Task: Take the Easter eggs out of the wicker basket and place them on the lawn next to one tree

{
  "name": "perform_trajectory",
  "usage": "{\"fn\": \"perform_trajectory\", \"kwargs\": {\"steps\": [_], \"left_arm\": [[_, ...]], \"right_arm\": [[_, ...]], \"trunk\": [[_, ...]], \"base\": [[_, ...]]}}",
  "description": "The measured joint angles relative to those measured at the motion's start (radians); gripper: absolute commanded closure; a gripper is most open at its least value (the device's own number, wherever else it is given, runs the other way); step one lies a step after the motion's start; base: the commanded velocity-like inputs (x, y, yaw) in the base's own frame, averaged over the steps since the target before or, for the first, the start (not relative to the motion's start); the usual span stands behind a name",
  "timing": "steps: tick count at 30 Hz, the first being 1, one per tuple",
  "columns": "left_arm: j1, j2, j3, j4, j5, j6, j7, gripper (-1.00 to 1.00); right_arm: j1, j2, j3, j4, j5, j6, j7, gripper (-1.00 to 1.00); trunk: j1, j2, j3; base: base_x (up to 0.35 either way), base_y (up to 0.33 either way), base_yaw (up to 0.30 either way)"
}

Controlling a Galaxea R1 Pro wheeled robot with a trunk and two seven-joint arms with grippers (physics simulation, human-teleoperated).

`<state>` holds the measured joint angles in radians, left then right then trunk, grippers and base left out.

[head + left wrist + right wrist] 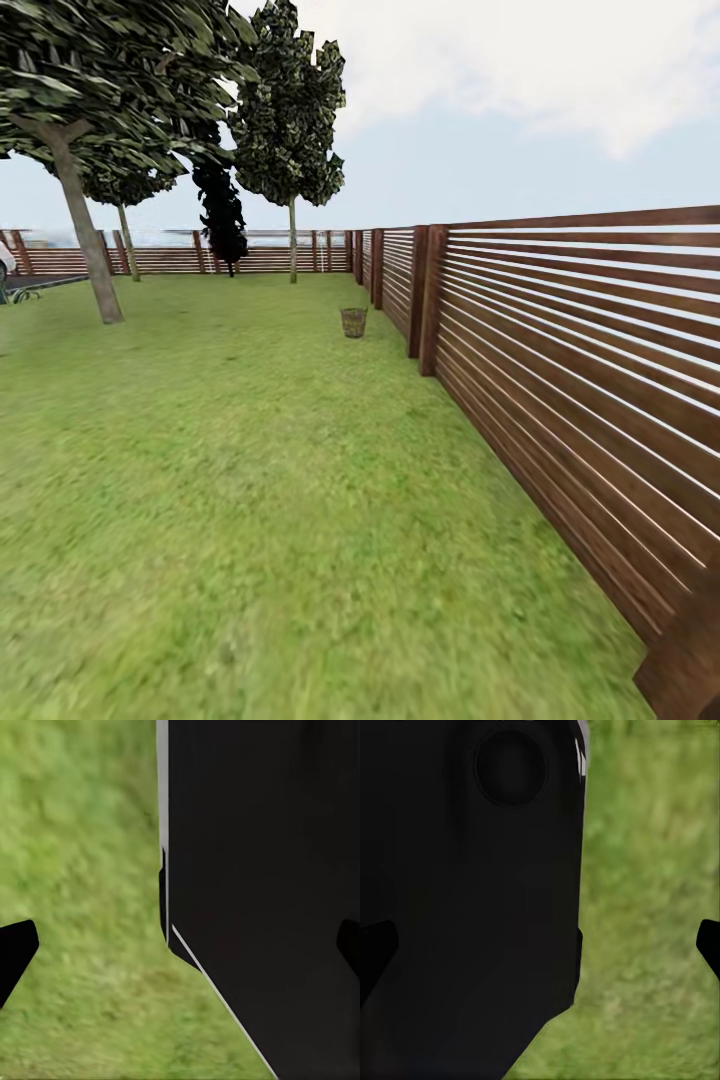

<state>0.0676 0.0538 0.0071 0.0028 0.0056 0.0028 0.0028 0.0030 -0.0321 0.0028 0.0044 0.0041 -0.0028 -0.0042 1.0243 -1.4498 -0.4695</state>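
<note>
Wicker basket stands far off on the lawn beside the slatted fence. Left gripper and right gripper spread open, empty, grass between the fingertips.

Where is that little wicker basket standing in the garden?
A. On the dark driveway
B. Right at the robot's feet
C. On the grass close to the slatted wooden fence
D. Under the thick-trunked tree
C: the wicker basket stands far off on the lawn, beside the wooden fence.
</note>
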Motion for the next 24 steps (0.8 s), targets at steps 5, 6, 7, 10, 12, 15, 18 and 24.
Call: {"fn": "perform_trajectory", "kwargs": {"steps": [5, 6, 7, 10, 12, 15, 18, 24], "left_arm": [[0.000, 0.000, 0.000, 0.000, 0.000, 0.000, 0.000, -1.00], [0.000, 0.000, 0.000, 0.000, 0.000, 0.000, 0.000, -1.00], [0.000, 0.000, 0.000, 0.000, 0.000, 0.000, 0.000, -1.00], [0.000, 0.000, 0.000, 0.000, 0.000, 0.000, 0.000, -1.00], [0.000, 0.000, 0.000, 0.000, 0.000, 0.000, 0.000, -1.00], [0.000, 0.000, 0.000, -0.001, 0.000, 0.000, 0.000, -1.00], [0.000, 0.000, 0.000, -0.001, 0.000, 0.000, 0.000, -1.00], [0.000, 0.000, 0.000, -0.001, 0.000, 0.000, 0.000, -1.00]], "right_arm": [[0.000, 0.000, 0.000, 0.000, 0.000, 0.000, 0.000, -1.00], [0.000, 0.000, 0.001, 0.000, 0.000, -0.001, 0.002, -1.00], [0.000, 0.000, 0.001, 0.000, 0.000, -0.001, 0.002, -1.00], [0.000, 0.000, 0.001, 0.000, 0.000, -0.001, 0.004, -1.00], [0.000, 0.000, 0.001, 0.000, 0.000, -0.001, 0.004, -1.00], [0.000, 0.001, 0.001, 0.000, 0.000, -0.001, 0.004, -1.00], [0.000, 0.001, 0.001, 0.000, 0.000, -0.001, 0.004, -1.00], [0.000, 0.001, 0.000, 0.000, 0.000, 0.000, 0.004, -1.00]], "trunk": [[0.000, 0.000, 0.000], [0.000, 0.000, 0.000], [0.000, 0.000, 0.000], [0.000, 0.000, 0.000], [0.000, 0.000, 0.000], [0.000, 0.000, 0.000], [0.000, 0.000, 0.000], [0.000, 0.000, 0.000]], "base": [[0.330, 0.112, 0.000], [0.330, 0.111, 0.000], [0.330, 0.110, 0.000], [0.330, 0.109, -0.010], [0.330, 0.108, -0.162], [0.330, 0.108, -0.208], [0.330, 0.107, -0.048], [0.330, 0.106, -0.008]]}}
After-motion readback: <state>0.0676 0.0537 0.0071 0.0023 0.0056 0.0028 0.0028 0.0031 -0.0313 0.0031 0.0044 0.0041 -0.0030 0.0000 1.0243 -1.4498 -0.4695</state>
